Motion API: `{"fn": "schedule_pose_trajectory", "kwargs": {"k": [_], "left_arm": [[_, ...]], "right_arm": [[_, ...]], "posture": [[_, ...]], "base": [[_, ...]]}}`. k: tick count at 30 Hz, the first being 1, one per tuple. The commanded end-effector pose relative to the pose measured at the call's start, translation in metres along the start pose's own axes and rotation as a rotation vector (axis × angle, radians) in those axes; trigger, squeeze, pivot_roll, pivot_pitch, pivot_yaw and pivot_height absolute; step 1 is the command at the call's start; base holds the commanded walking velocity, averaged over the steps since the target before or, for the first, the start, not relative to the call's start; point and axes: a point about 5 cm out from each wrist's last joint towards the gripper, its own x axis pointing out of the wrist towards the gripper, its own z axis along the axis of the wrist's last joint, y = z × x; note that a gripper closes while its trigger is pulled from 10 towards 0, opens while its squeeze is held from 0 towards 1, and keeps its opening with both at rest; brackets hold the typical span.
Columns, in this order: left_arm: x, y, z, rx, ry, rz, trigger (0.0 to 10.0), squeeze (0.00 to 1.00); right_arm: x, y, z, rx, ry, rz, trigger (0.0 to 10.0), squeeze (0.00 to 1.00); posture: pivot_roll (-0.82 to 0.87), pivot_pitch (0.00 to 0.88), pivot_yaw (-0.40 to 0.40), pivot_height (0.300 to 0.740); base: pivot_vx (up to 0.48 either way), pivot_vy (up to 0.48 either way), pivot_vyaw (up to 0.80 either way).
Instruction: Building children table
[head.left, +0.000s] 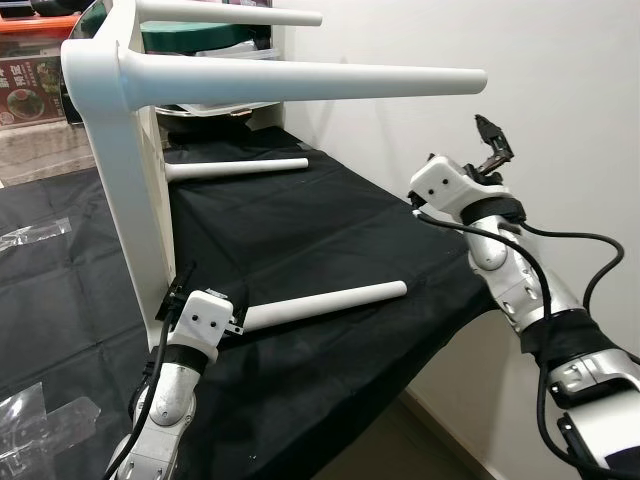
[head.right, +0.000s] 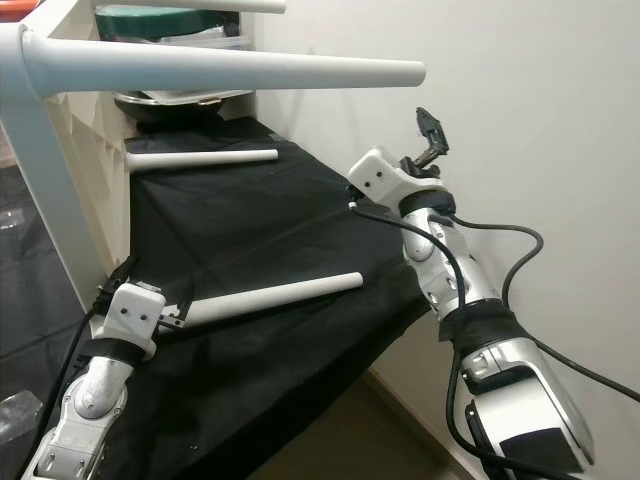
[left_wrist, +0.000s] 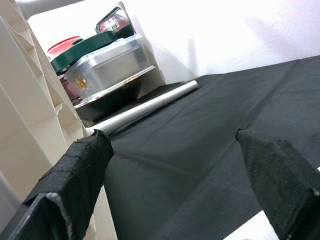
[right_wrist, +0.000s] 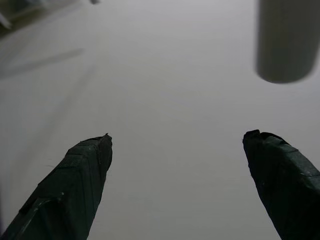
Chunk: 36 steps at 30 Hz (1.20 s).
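A white children's table lies on its side on black cloth, its tabletop (head.left: 130, 200) standing upright at the left. Several white legs stick out to the right: an upper near leg (head.left: 300, 82), a lower near leg (head.left: 325, 303) and a lower far leg (head.left: 240, 167). My left gripper (left_wrist: 172, 136) is open beside the base of the lower near leg, close to the tabletop's bottom edge (head.left: 160, 300). My right gripper (head.left: 492, 140) is raised and open just below the free end of the upper near leg (right_wrist: 285, 40), holding nothing.
Black cloth (head.left: 300, 220) covers the work surface and drops off at its right edge by the white wall (head.left: 560, 80). Stacked food containers (left_wrist: 107, 65) stand at the back behind the table. Clear plastic bags (head.left: 30, 235) lie at the left.
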Motion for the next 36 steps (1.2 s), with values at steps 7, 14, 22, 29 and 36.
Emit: {"fn": "schedule_pose_trajectory", "kwargs": {"k": [7,14,22,29,36], "left_arm": [[-0.002,-0.001,-0.005,-0.001,0.016,-0.009,10.0,0.00],[0.000,0.000,-0.005,0.003,0.010,-0.011,10.0,0.00],[-0.001,-0.001,-0.006,0.004,0.012,-0.009,10.0,0.00],[-0.001,-0.002,-0.006,0.003,0.013,-0.005,10.0,0.00],[-0.001,-0.002,-0.006,0.004,0.013,-0.001,10.0,0.00]], "right_arm": [[0.008,-0.020,0.014,-0.054,-0.125,-0.077,10.0,0.00],[0.019,-0.026,0.032,-0.068,-0.242,-0.067,10.0,0.00],[0.023,-0.022,0.055,-0.083,-0.364,-0.042,10.0,0.00],[0.025,-0.015,0.065,-0.088,-0.425,0.001,10.0,0.00],[0.036,-0.013,0.057,-0.175,-0.371,0.051,10.0,0.00]], "posture": [[-0.02,0.000,-0.069,0.740],[-0.02,0.000,-0.075,0.740],[-0.02,0.000,-0.083,0.740],[-0.01,0.000,-0.088,0.740],[-0.01,0.000,-0.095,0.740]], "base": [[0.000,0.000,0.00],[0.000,0.000,0.00],[0.000,0.000,0.00],[0.000,0.000,0.00],[0.000,0.000,0.00]]}}
